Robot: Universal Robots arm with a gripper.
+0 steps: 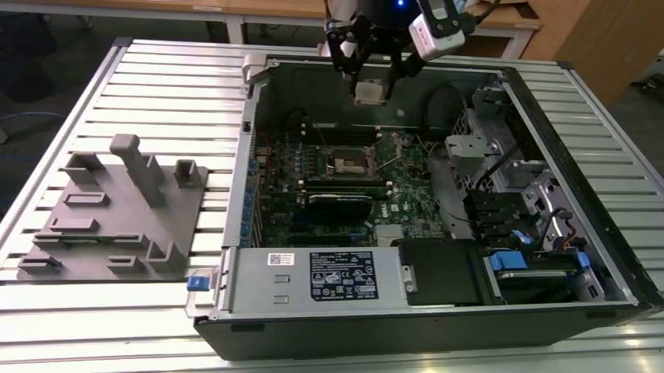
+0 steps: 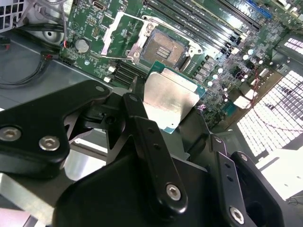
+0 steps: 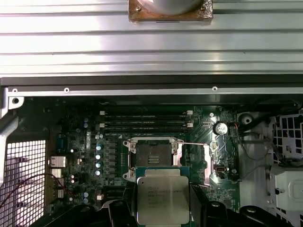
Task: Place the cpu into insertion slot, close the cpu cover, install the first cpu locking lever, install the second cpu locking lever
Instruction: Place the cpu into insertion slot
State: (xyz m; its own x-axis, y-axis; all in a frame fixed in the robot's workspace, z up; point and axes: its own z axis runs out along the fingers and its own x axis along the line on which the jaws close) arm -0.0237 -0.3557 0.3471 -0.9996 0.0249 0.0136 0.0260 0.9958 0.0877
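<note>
Above the open computer case [image 1: 581,155] on the slatted metal desk [image 1: 155,85], the tool [image 1: 369,81] hangs over the far part of the board, clenched on the cpu [image 3: 162,198].

Item held: a flat square chip with a silvery-grey metal top. The top plate has stepped corners and carries fine print. A thin green edge of the substrate shows around it in both wrist views. The metal face catches the light and looks clean. Black fingers [image 2: 142,127] grip it at two opposite edges.

Position: the cpu is in the air, well clear of the board and touching nothing but the tool.

The insertion slot [image 3: 154,156] lies below on the green circuit board, beside the long black memory slots [image 3: 144,120]. Its gold-tan contact field is exposed and unoccupied inside the metal rim.

The cpu cover [image 2: 110,33], a silver frame plate with a square window, is swung off to one side of the slot.

On the desk at the exterior view's left stands a grey fixture plate [image 1: 114,225], well apart from the case.
</note>
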